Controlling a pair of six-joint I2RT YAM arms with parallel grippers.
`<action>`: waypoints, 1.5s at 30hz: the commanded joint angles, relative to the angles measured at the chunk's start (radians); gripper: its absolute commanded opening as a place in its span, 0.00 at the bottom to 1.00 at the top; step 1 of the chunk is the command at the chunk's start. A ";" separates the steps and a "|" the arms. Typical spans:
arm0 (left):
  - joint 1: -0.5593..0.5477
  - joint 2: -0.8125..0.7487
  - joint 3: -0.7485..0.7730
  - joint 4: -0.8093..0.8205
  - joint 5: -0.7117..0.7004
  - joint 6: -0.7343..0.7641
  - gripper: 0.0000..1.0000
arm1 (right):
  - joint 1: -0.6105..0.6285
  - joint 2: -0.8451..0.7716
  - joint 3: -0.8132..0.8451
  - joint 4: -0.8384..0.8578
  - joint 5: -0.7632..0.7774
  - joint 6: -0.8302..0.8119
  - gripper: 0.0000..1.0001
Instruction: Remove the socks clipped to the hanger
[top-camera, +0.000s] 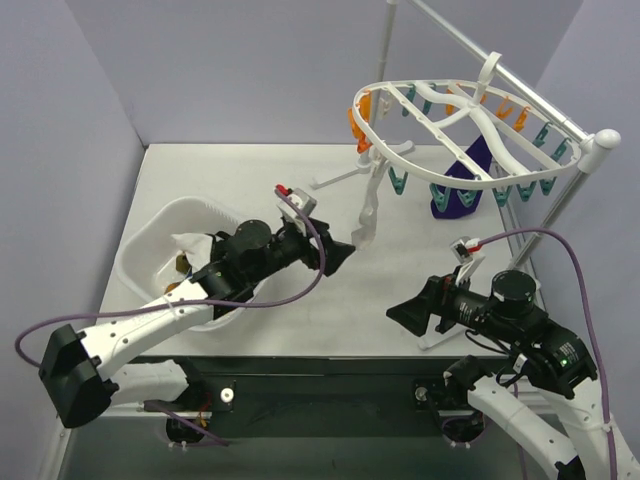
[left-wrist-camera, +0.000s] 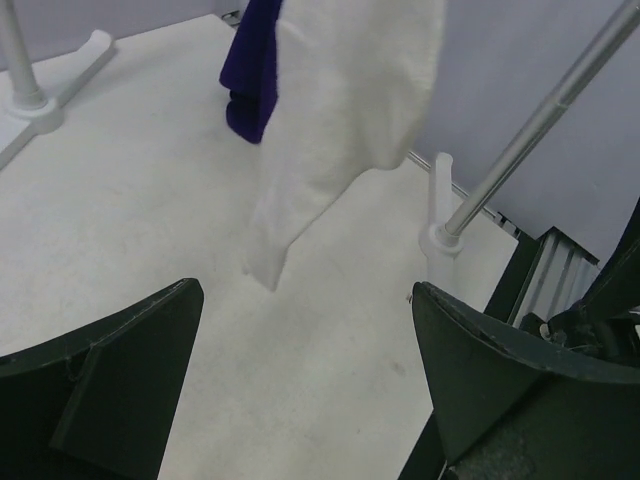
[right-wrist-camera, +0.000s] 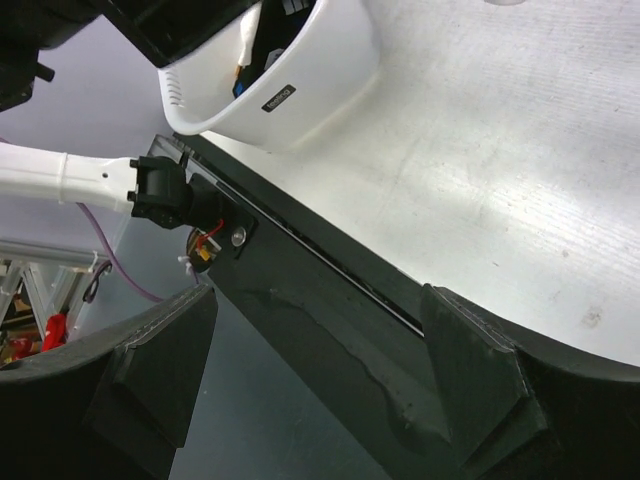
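Observation:
The white hanger (top-camera: 470, 112) hangs from a rack at the back right, with teal and orange clips around its ring. A white sock (top-camera: 368, 215) hangs clipped from its near left side, and a dark purple sock (top-camera: 460, 185) hangs behind it. My left gripper (top-camera: 340, 257) is open and empty, just left of and below the white sock's tip. In the left wrist view the white sock (left-wrist-camera: 340, 120) hangs ahead of the open gripper (left-wrist-camera: 305, 320), apart from it, with the purple sock (left-wrist-camera: 255, 70) beyond. My right gripper (top-camera: 408, 315) is open and empty at the table's front edge.
A white tub (top-camera: 150, 250) holding several socks sits at the left under my left arm; it also shows in the right wrist view (right-wrist-camera: 300, 70). The rack's slanted pole (left-wrist-camera: 530, 130) and its foot (left-wrist-camera: 40, 100) stand near the socks. The right wrist view looks over the table's front edge (right-wrist-camera: 330, 270).

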 joint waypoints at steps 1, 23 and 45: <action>-0.085 0.078 0.080 0.185 -0.152 0.158 0.97 | 0.004 -0.015 0.027 -0.006 0.028 0.005 0.85; -0.096 0.284 0.317 0.273 -0.004 0.018 0.08 | 0.002 -0.011 0.037 -0.028 0.105 0.010 0.84; -0.144 0.283 0.253 0.457 0.354 -0.476 0.00 | 0.004 0.092 0.126 0.014 0.217 -0.007 0.86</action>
